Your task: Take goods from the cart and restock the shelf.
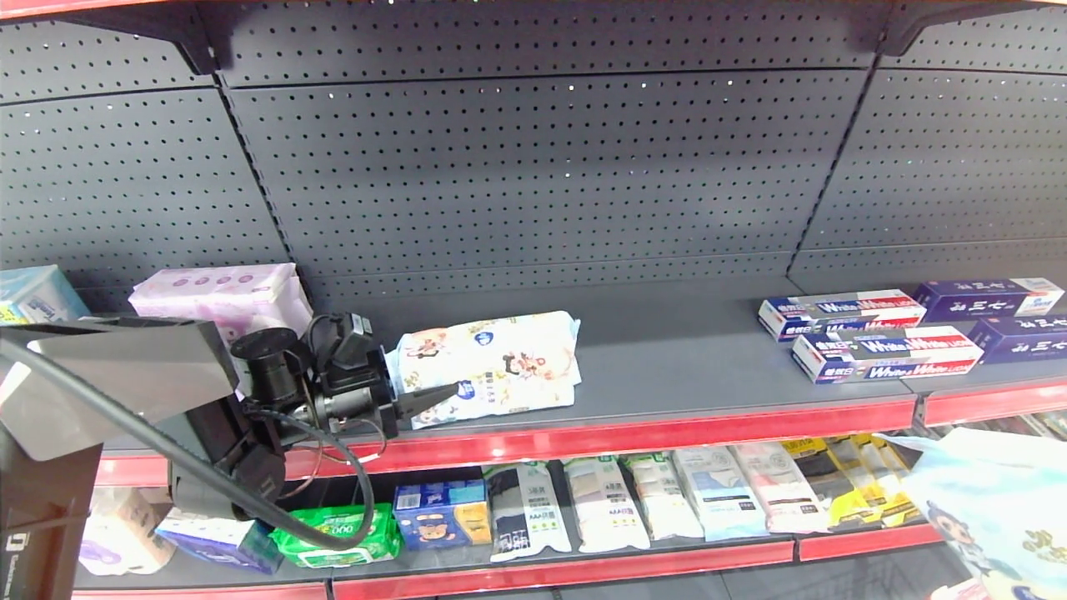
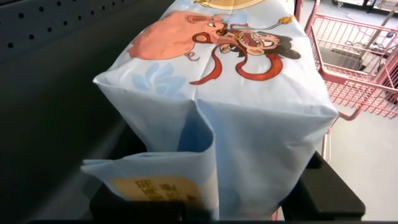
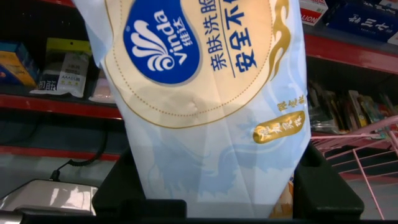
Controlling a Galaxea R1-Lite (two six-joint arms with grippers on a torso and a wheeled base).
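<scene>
A white tissue pack with cartoon print (image 1: pixel 492 367) lies flat on the middle shelf (image 1: pixel 667 427), left of centre. My left gripper (image 1: pixel 421 398) is at the pack's left end, shut on it, with one dark fingertip in front of the pack. In the left wrist view the same pack (image 2: pixel 230 93) stretches away from between the fingers (image 2: pixel 333 193). My right gripper (image 3: pixel 227 190) is shut on a second, pale blue and white tissue pack (image 3: pixel 205 93). That second pack (image 1: pixel 992 517) hangs in the air at the lower right, in front of the lower shelf.
Toothpaste boxes (image 1: pixel 884 354) and purple boxes (image 1: pixel 988 297) lie at the shelf's right end. A pink tissue pack (image 1: pixel 221 296) and a blue pack (image 1: pixel 33 296) stand at the left. Bare shelf (image 1: pixel 675 350) lies between. Several packets (image 1: pixel 600 500) line the lower shelf. The pink cart (image 2: pixel 364 59) is behind.
</scene>
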